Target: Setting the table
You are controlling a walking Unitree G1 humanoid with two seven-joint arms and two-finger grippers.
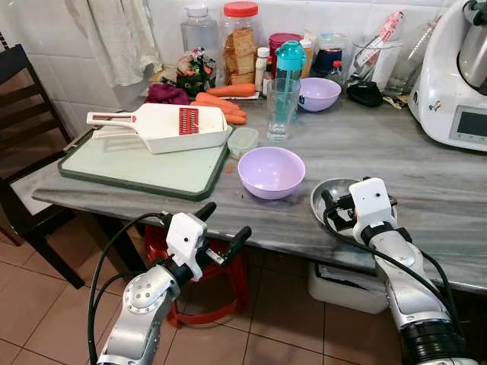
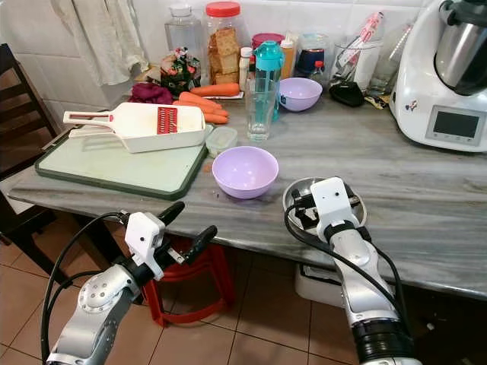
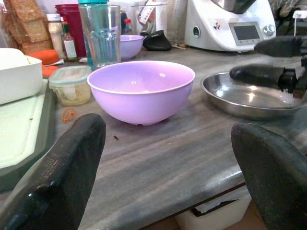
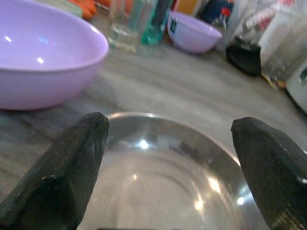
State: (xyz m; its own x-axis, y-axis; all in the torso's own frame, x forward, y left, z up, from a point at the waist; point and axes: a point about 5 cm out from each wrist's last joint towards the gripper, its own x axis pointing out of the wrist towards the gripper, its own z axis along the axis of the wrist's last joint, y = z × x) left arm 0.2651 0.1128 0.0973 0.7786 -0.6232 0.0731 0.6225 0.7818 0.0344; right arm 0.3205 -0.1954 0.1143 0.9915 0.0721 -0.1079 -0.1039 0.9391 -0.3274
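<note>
A large purple bowl (image 1: 272, 172) stands near the front edge of the grey marble table (image 1: 426, 182). Just right of it lies a shallow steel dish (image 1: 319, 195). My right gripper (image 1: 335, 210) hovers over that dish, open, with a finger on either side of its hollow (image 4: 158, 182) and nothing held. My left gripper (image 1: 224, 226) is open too, just in front of the table edge, pointing at the purple bowl (image 3: 141, 88). A clear glass (image 1: 281, 110) and a smaller purple bowl (image 1: 319, 93) stand further back.
A green cutting board (image 1: 114, 167) with a white slicer (image 1: 163, 125) fills the table's left. Carrots (image 1: 224, 103), jars and a teal bottle (image 1: 290, 61) crowd the back; a white kitchen machine (image 1: 453, 76) stands right. A dark chair (image 1: 23, 137) is left, a red stool (image 1: 217, 285) below.
</note>
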